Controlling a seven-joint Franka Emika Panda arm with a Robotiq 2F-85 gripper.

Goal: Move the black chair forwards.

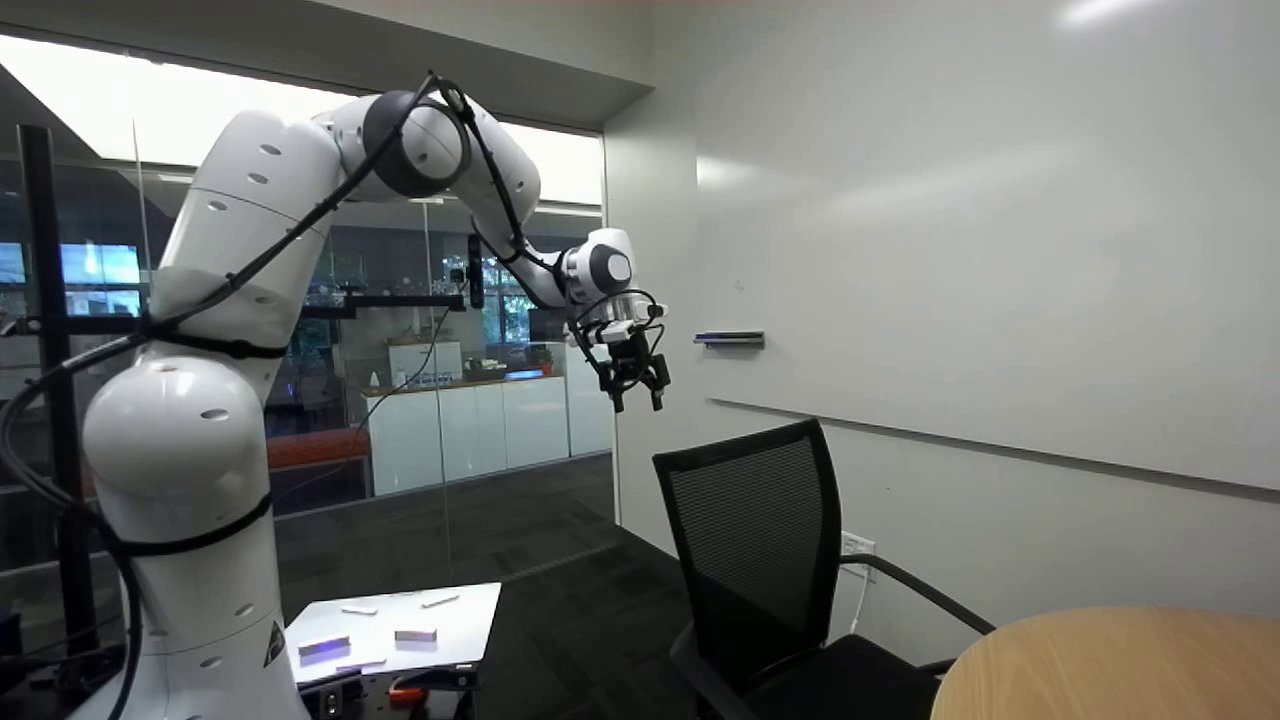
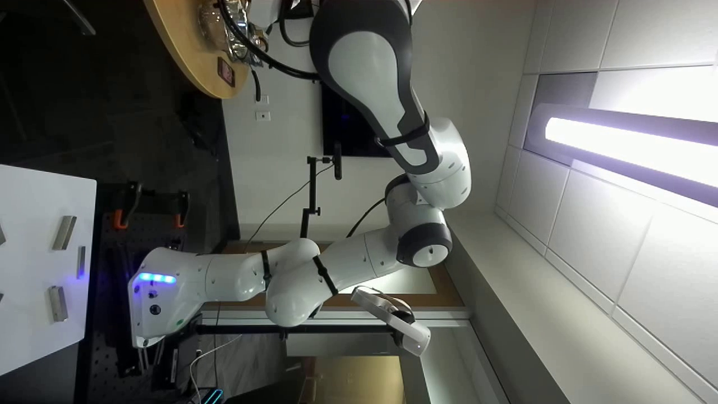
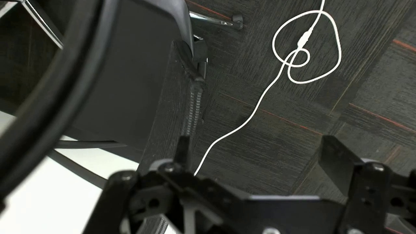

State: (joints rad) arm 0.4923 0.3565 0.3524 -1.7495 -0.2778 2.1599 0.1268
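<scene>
The black chair (image 1: 755, 540) stands in an exterior view with its tall mesh backrest leaning slightly. A thin armrest and the seat reach toward the wooden table. My gripper (image 1: 637, 402) hangs above and just left of the backrest's top edge there, pointing down and apart from it. In the wrist view, the chair's seat (image 3: 130, 71) and the backrest's edge lie at the left, seen from above. The gripper (image 3: 255, 141) is open with its fingers wide apart, and only floor and a white cable show between them. The gripper and chair do not show in the sideways exterior view.
A round wooden table (image 1: 1110, 660) stands right in front of the chair. A whiteboard wall (image 1: 1000, 300) runs behind the chair. A white cable (image 3: 250, 117) lies on the carpet. A white board (image 1: 400, 625) with several small blocks is by the robot's base.
</scene>
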